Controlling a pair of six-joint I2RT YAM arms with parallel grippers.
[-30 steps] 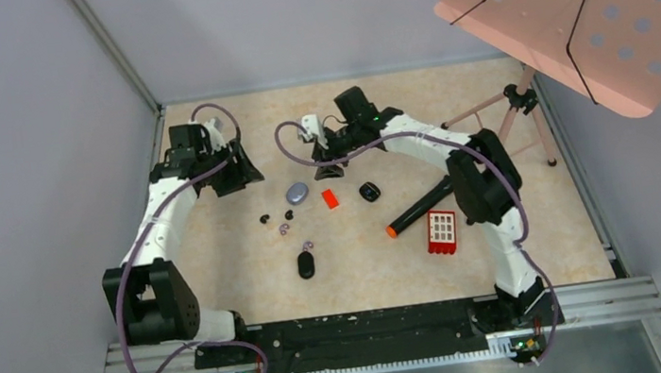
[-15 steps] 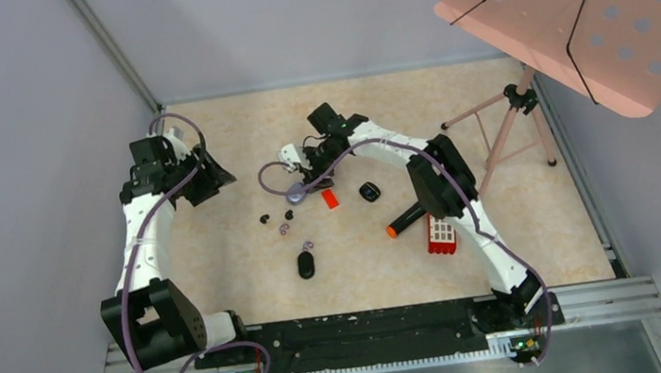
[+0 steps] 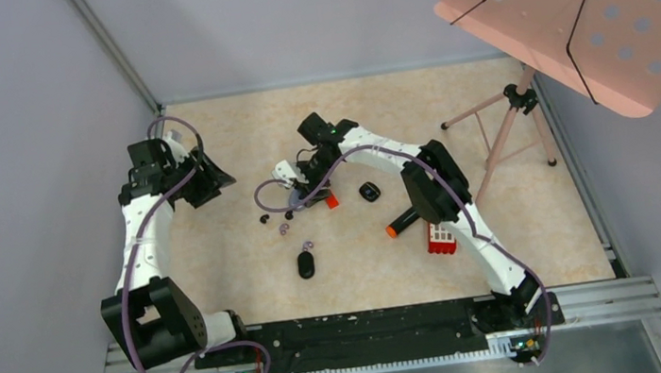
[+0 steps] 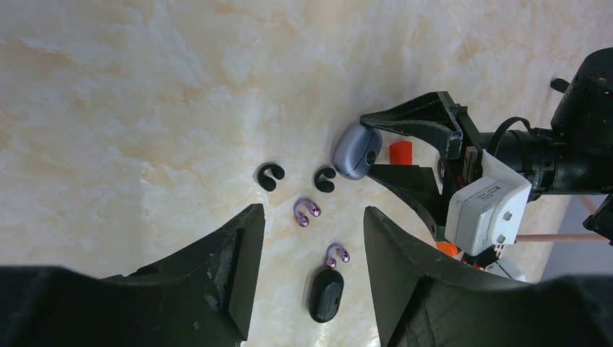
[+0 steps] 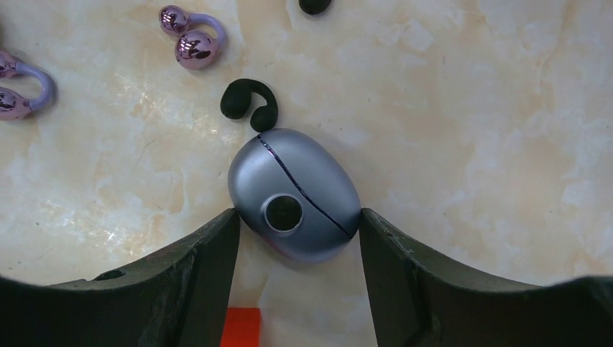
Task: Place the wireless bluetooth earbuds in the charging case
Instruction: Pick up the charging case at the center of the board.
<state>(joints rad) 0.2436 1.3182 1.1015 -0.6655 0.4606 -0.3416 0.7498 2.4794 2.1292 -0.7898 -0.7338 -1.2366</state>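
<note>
Nearest the arm bases, on the bench (image 3: 225, 285), lies a black oval case (image 3: 306, 265) with a purple earbud (image 4: 336, 254) just beyond it. Off to the right are a red gridded block (image 3: 441, 235) and an orange-tipped black cylinder (image 3: 415, 209). Farther up sit the second purple earbud (image 4: 306, 212), a black earbud (image 4: 269, 176) and the second black earbud (image 5: 249, 97). This last one is just beside the end of the grey-lilac charging case (image 5: 293, 195), whose lid is down. All four buds lie loose on the bench, none in a case. The right pincer (image 5: 296, 217) stands spread astride the charging case with a fingertip at each flank, and no squeeze can be made out. A small red block (image 3: 331, 200) lies just behind the case, under the pincer's palm. Farther left, the left pincer (image 4: 311, 213) hovers with its fingers apart and nothing between them. The step in hand looks to be taking hold of the charging case. It would go best if the right pincer closes evenly across both flanks, low on the shell, since the smooth rounded body could squirt forward into the neighbouring black bud. The seam should stay free so the lid can be lifted afterwards. Against a second earlier, the right arm has swung down and leftward from farther up the bench, so the case, then lying uncovered, is now bracketed. The left arm has drawn back toward the left wall. The buds, the black oval case and the blocks lie where they did.
</note>
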